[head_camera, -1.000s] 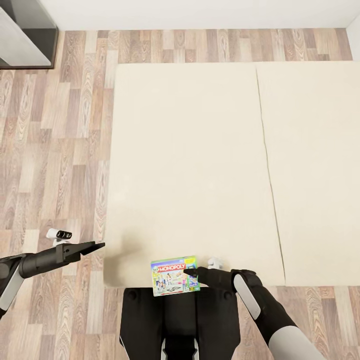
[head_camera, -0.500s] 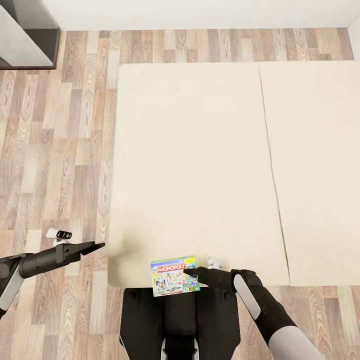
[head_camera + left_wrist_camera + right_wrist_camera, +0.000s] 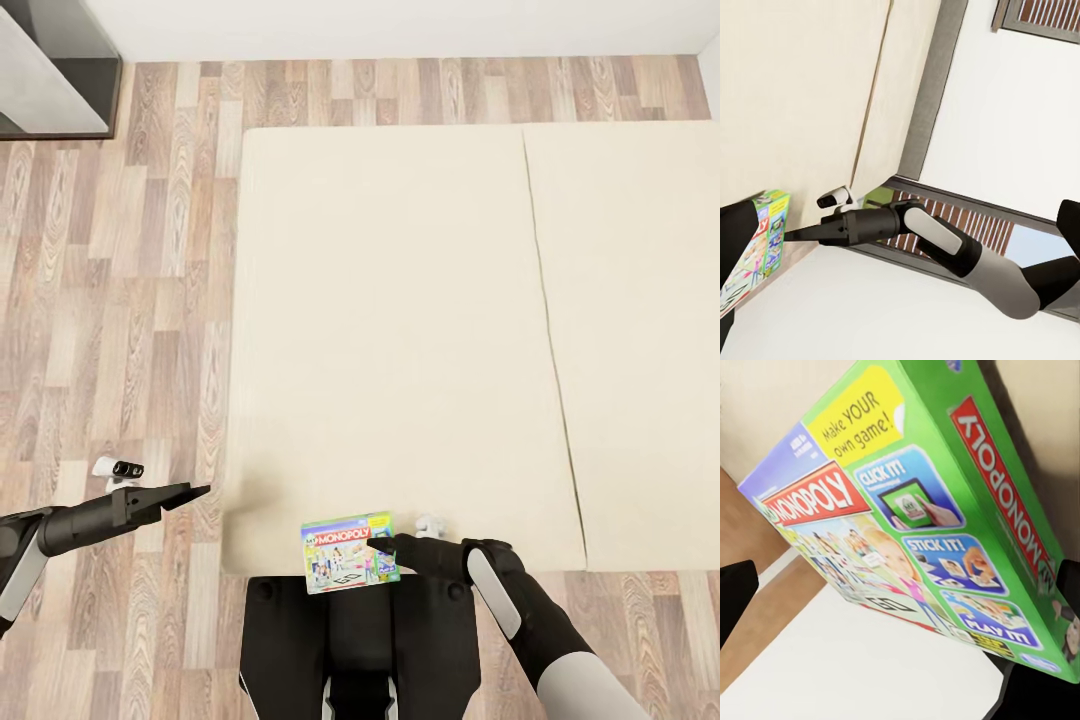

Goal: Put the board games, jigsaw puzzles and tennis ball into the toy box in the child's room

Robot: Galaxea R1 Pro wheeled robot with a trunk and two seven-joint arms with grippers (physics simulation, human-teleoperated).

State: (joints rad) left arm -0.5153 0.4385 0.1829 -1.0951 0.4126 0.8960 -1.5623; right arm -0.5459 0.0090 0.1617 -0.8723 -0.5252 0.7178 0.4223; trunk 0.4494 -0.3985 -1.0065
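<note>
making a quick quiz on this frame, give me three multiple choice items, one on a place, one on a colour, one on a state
1. Where is the Monopoly box?
A. at the near edge of the bed, over the robot's base
B. in the middle of the bed
C. on the floor by the dark cabinet

2. What colour is the side of the box that bears the name?
A. black
B. green
C. white

3. What is the right gripper doing?
A. hanging open over the floor
B. shut on the box
C. resting on the bed with nothing in it

Answers:
1 A: in the head view the box sits at the near edge of the bed.
2 B: the right wrist view shows MONOPOLY in red on a green side.
3 B: the head view shows its jaws at the box's right edge, and the box fills the right wrist view.
</note>
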